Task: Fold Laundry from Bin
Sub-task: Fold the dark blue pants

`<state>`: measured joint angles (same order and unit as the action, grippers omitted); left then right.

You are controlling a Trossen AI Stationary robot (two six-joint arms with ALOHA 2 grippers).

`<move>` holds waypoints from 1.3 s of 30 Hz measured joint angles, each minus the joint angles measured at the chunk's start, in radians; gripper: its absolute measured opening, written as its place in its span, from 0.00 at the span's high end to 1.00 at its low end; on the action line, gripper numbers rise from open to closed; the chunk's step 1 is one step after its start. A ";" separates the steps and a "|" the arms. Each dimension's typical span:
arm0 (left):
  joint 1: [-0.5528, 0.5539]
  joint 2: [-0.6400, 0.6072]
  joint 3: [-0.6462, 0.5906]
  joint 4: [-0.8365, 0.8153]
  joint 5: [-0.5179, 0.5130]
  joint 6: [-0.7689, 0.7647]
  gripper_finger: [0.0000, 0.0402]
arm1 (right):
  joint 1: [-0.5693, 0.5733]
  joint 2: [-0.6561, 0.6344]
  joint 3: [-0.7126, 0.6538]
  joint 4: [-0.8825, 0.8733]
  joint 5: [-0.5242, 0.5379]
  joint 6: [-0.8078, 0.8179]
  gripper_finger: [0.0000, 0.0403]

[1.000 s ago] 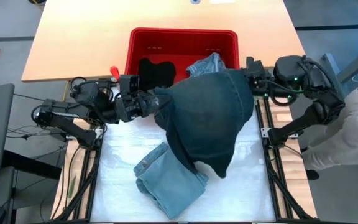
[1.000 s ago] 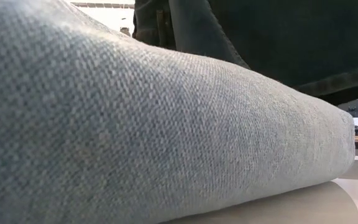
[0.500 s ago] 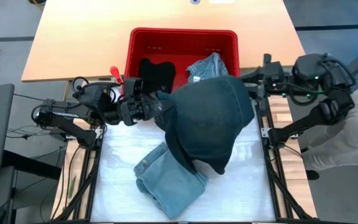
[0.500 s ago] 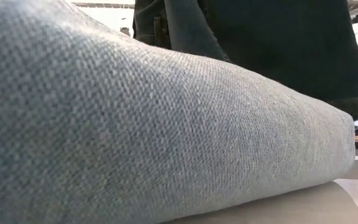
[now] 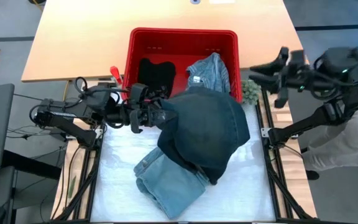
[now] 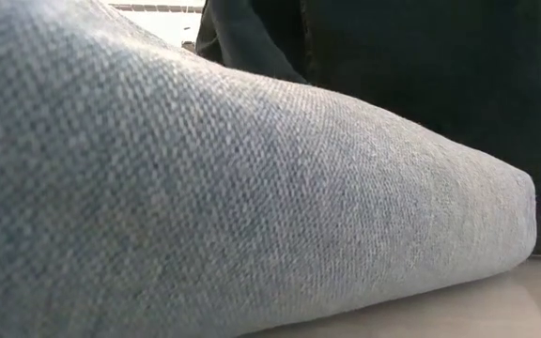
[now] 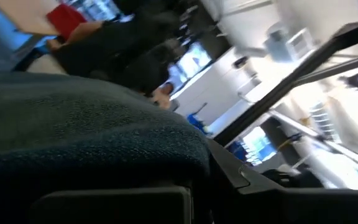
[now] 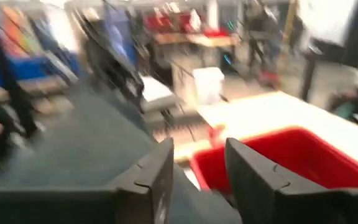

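Released by the right jaws (image 5: 261, 70), now apart and clear, dark denim garment (image 5: 207, 127) hangs clamped in left jaws (image 5: 156, 114)

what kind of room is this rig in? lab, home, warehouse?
Most likely a robotics lab or workshop, not a home. The red plastic bin sits on a plain light wooden table with loose cables beside it, and the right wrist view shows more workbenches and equipment behind.

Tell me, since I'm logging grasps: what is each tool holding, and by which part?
The left tool is shut on the dark denim garment at its left edge, near the bin. The right tool holds nothing.
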<state>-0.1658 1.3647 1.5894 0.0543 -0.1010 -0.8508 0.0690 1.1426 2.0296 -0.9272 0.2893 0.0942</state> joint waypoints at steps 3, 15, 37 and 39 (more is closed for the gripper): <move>0.007 0.000 0.000 -0.077 -0.012 0.001 0.99 | 0.011 0.029 0.002 0.119 -0.107 -0.020 0.47; 0.040 0.006 0.000 -0.110 0.000 -0.010 0.99 | 0.033 0.275 0.085 0.145 -0.323 0.061 0.09; 0.058 0.002 0.005 0.085 0.175 0.082 0.99 | 0.149 0.202 0.182 -0.588 0.137 0.431 0.26; 0.058 0.002 0.005 0.085 0.175 0.083 0.99 | 0.238 0.162 0.074 -0.591 0.211 0.518 0.32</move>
<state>-0.1081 1.3663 1.5944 0.1390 0.0738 -0.7681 0.3065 1.3050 2.1040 -1.5185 0.5005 0.6126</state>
